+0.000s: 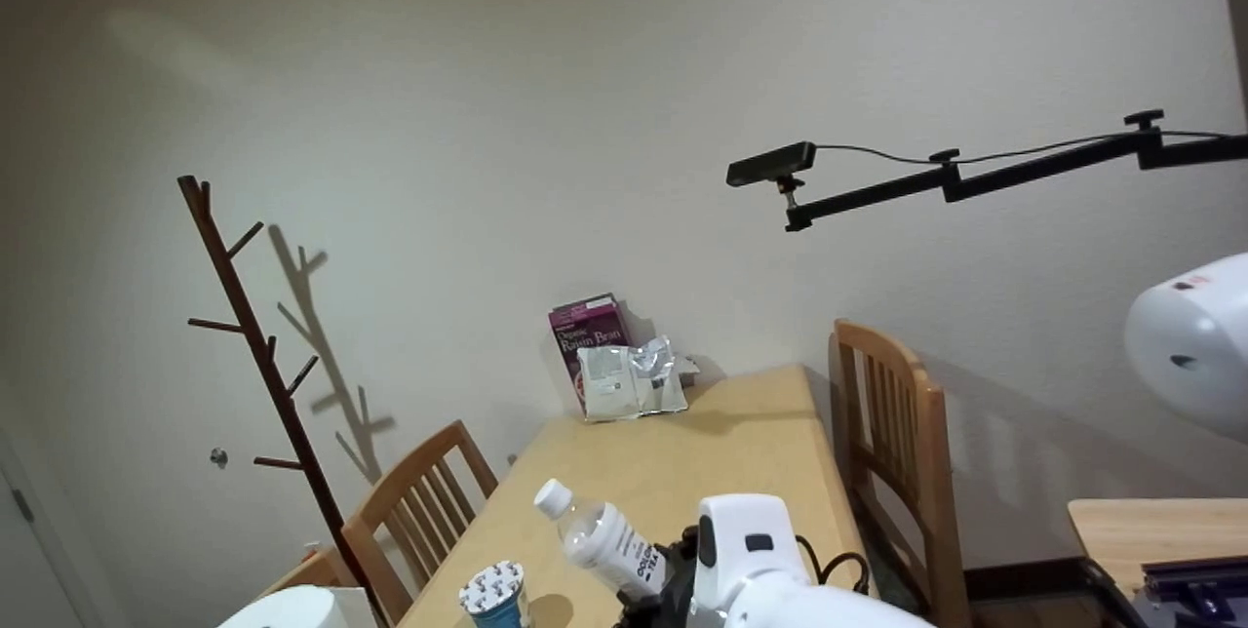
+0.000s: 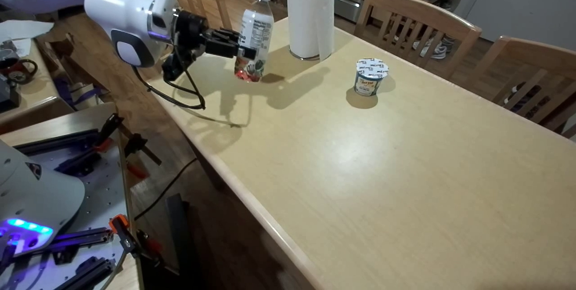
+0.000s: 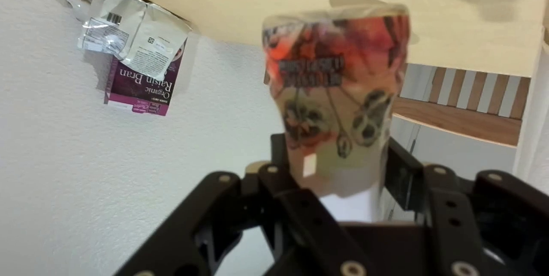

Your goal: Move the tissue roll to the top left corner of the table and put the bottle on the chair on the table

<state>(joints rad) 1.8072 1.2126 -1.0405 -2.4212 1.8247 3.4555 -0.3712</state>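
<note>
Gripper (image 3: 339,162) is part-closed, pinching the bottle (image 2: 257,31) near upright; it looks well above the table (image 2: 369,182), so straight down imo.

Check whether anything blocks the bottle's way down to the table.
Nothing visible does. The claw holds the bottle above the table; in an exterior view, the tissue roll and small blue cup stand apart from it, not beneath.
</note>
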